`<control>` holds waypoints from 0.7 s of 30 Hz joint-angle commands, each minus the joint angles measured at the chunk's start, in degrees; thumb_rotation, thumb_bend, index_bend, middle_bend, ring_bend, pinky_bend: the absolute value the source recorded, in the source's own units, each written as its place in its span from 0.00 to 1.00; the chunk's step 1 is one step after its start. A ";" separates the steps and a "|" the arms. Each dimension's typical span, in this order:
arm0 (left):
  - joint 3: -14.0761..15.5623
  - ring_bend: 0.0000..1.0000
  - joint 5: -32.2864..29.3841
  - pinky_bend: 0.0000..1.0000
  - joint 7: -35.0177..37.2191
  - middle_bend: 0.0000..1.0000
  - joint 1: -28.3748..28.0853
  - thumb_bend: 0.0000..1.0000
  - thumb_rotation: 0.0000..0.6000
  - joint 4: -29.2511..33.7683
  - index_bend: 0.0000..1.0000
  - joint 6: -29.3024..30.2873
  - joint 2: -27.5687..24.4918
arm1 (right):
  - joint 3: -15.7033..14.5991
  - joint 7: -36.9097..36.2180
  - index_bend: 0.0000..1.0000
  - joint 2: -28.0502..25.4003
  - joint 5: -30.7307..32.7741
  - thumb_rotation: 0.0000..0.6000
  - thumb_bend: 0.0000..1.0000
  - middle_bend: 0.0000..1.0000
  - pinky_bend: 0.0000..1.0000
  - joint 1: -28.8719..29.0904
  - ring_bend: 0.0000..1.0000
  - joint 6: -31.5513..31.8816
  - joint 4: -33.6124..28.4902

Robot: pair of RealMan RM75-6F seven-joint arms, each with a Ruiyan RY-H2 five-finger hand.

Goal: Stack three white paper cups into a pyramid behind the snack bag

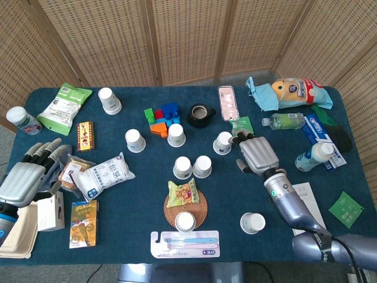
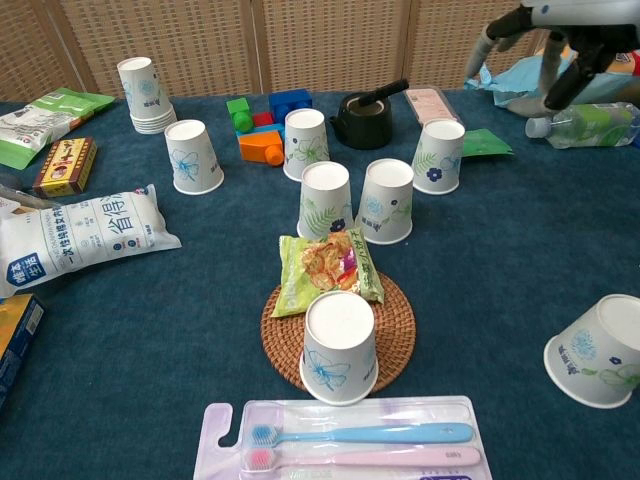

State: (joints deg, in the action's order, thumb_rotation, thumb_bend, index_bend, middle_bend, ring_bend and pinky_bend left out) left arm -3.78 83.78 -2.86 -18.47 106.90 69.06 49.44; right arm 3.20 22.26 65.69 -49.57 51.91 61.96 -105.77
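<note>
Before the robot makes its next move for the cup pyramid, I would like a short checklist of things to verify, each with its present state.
1. Two base cups stand upside down, side by side behind the snack bag: left base cup, right base cup. Ok.
2. Base cups close enough to carry a top cup: they look almost touching; contact cannot tell.
3. A third cup within reach: the cup with blue flowers stands upside down close to the right hand. Ok.
4. Right hand holds nothing, fingers apart, raised above the table. Ok.
5. Left hand is far from the stack, at the table's left edge. Ok.
6. Top cup placed on the base: not ok, not yet done.
</note>
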 commanded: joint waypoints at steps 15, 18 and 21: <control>-0.13 0.00 0.10 0.05 1.30 0.00 -0.23 0.43 1.00 -0.20 0.00 0.50 0.30 | -2.09 2.30 0.10 -4.70 0.94 1.00 0.44 0.10 0.42 -3.36 0.08 -6.23 -2.63; -0.08 0.00 0.17 0.04 1.45 0.00 -0.19 0.43 1.00 -0.18 0.00 0.59 0.18 | -1.94 2.90 0.08 -5.51 1.60 1.00 0.44 0.09 0.42 -3.24 0.06 -7.01 -3.29; -0.03 0.00 0.20 0.04 1.56 0.00 -0.21 0.43 1.00 -0.21 0.00 0.59 0.14 | -1.71 2.85 0.07 -5.23 1.44 1.00 0.44 0.09 0.42 -3.49 0.06 -7.26 -2.79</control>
State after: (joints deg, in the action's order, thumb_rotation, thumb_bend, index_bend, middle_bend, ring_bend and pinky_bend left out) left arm -3.81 83.99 -1.30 -18.69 106.70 69.65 49.57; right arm 1.44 25.13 60.38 -48.08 48.47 54.77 -108.66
